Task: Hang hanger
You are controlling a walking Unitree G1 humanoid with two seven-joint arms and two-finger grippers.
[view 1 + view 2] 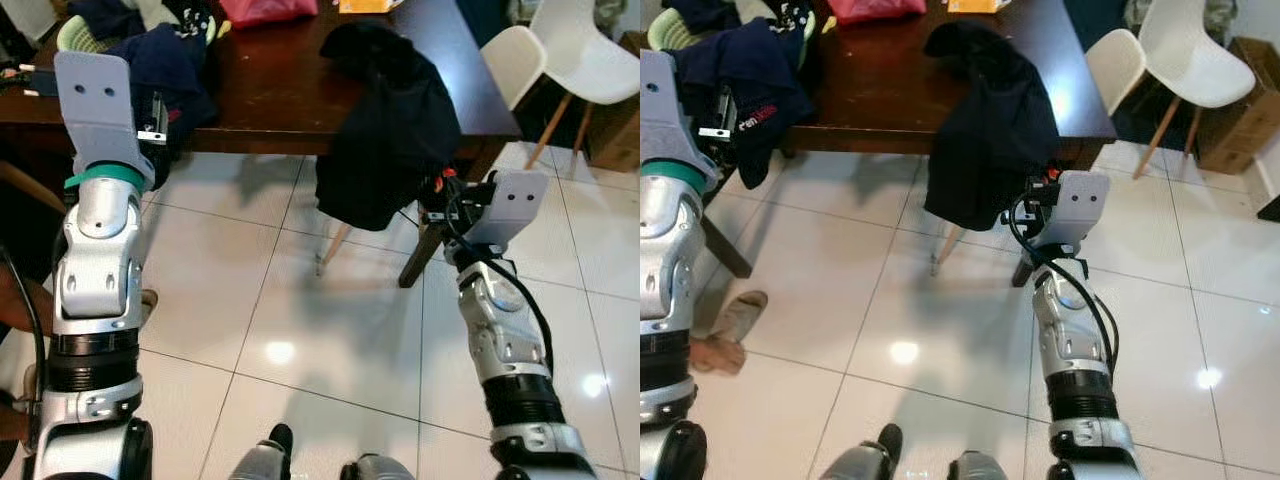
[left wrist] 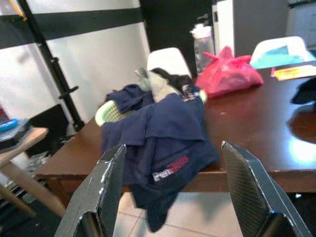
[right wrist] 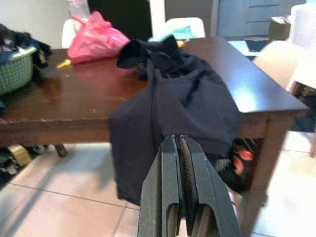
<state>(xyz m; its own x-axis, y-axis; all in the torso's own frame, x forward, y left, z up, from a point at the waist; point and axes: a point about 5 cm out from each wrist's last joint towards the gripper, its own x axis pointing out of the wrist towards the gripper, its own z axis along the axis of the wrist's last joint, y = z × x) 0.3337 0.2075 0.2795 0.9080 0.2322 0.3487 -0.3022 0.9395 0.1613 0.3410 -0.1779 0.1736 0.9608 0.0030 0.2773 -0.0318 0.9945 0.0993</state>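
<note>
A black garment [image 1: 385, 130] lies draped over the front edge of the dark wooden table [image 1: 270, 90], hanging down toward the floor. I cannot make out a hanger in it. My right gripper [image 3: 180, 148] is shut with nothing visible between its fingers, held low in front of the garment [image 3: 173, 108] and a short way off. My left gripper [image 2: 173, 147] is open and raised before the table's left end, facing a heap of navy clothes [image 2: 158, 138] that spills over the edge.
A green basket [image 1: 80, 38] and a pink bag [image 1: 265, 10] sit on the table. White chairs [image 1: 580, 60] and a cardboard box [image 1: 615, 130] stand at the right. A slipper [image 1: 740, 310] lies on the tiled floor at the left.
</note>
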